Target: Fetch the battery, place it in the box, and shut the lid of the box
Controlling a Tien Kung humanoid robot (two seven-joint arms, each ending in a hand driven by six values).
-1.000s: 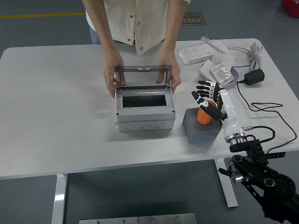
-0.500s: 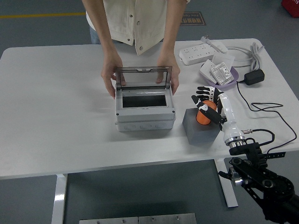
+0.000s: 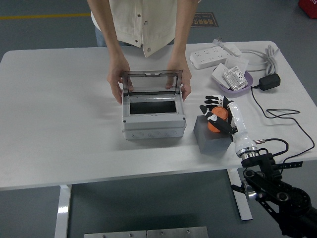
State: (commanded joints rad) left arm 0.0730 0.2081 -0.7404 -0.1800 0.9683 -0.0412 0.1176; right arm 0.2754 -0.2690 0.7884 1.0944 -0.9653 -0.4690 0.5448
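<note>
An orange battery point(image 3: 216, 122) rests on a dark grey block point(image 3: 212, 137) right of the box. My right hand point(image 3: 216, 111) has its black fingers curled around the battery. The grey box point(image 3: 153, 118) stands mid-table with its clear lid point(image 3: 151, 82) raised upright at the back. A person at the far side holds the lid's two sides, one hand point(image 3: 117, 85) at its left and the other hand point(image 3: 181, 83) at its right. My left arm is out of view.
A white power strip point(image 3: 212, 56) lies at the back right, with a purple tray point(image 3: 236, 81) of small parts beside it. A black adapter point(image 3: 268, 82) and its cable point(image 3: 282, 115) trail along the right side, close to my forearm.
My right hand has tipped the battery and moved slightly down over the block. The person's hands stay on the raised lid.
</note>
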